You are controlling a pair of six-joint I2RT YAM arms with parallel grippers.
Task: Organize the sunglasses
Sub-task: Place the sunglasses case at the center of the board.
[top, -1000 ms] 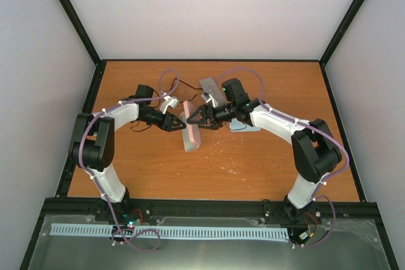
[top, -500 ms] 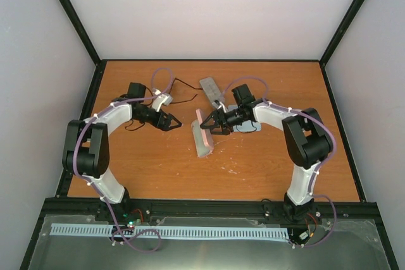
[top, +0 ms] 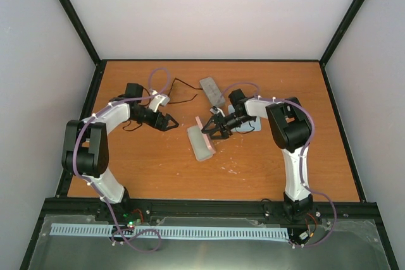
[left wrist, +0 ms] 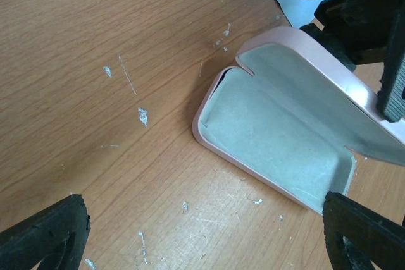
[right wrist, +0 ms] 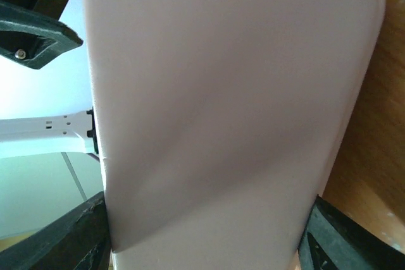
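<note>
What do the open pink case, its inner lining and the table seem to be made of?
Pink case: hard shell, likely plastic or coated metal, smooth satin sheen. Lining: pale grey-green felt-like fabric, matte and fuzzy. Table: wood or wood-look laminate, visible grain, scratched.

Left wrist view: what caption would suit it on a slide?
Open pink oblong case with pale lining lies empty on the wooden table, lid held by the right gripper.

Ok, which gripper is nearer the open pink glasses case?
Right. The right gripper clamps the pink glasses case by its raised lid; the left gripper hangs open to the case's left, clear of it.
</note>
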